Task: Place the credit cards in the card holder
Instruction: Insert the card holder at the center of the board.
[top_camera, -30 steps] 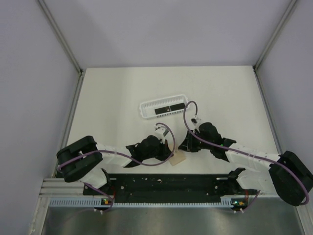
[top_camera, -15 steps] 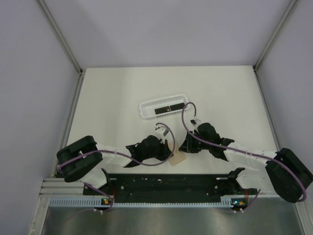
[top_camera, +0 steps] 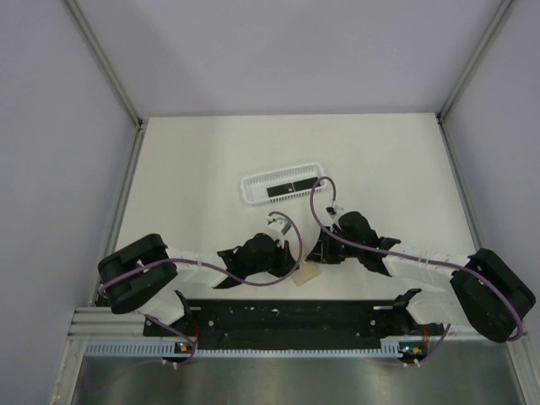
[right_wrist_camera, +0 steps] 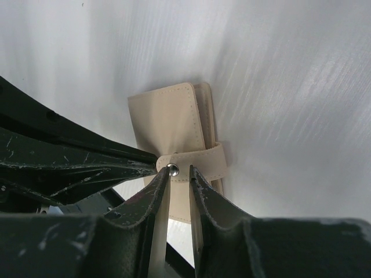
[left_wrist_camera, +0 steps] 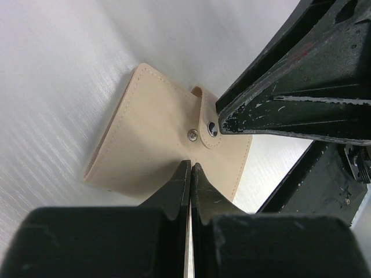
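The tan card holder (top_camera: 310,274) lies on the table between both grippers, its strap (right_wrist_camera: 200,163) unsnapped. My left gripper (left_wrist_camera: 190,167) is shut, and its tips rest on the holder's face (left_wrist_camera: 151,136) just below the snap (left_wrist_camera: 212,128). My right gripper (right_wrist_camera: 178,172) is open by a narrow gap, its tips straddling the strap beside the snap (right_wrist_camera: 172,169). In the top view the left gripper (top_camera: 293,263) and the right gripper (top_camera: 317,252) meet over the holder. Black credit cards (top_camera: 287,186) lie in the white basket (top_camera: 249,181).
The white perforated basket stands a little beyond the grippers, mid-table. The black rail (top_camera: 287,316) of the arm bases runs along the near edge, close in front of the holder. Grey walls enclose the table on the left, right and far sides.
My right arm has moved down slightly, bringing its gripper closer over the card holder. The left arm and the holder have not moved.
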### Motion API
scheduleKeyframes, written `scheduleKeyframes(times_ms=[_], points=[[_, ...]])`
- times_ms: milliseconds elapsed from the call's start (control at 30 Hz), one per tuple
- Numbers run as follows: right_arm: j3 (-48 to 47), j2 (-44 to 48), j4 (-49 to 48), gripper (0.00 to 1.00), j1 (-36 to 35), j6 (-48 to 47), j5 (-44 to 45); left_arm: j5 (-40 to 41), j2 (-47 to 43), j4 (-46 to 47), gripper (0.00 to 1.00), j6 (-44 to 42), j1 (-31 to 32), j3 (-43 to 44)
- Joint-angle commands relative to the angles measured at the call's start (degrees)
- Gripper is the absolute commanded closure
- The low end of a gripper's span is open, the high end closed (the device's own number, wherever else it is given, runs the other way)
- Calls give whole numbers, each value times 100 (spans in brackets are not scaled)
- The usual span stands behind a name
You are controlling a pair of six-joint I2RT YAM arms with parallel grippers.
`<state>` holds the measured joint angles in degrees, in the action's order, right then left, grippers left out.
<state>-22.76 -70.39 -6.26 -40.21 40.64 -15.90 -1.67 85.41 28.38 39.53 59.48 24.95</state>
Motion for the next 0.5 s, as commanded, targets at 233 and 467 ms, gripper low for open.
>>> scheduleKeyframes(times_ms=[233,467], points=[[-97,-212,-463,80,66,-4,-282,62,143,-87,100,-33,-16,10],[-70,-247,-481,82,57,-21,-308,44,161,-70,100,-24,-7,1]])
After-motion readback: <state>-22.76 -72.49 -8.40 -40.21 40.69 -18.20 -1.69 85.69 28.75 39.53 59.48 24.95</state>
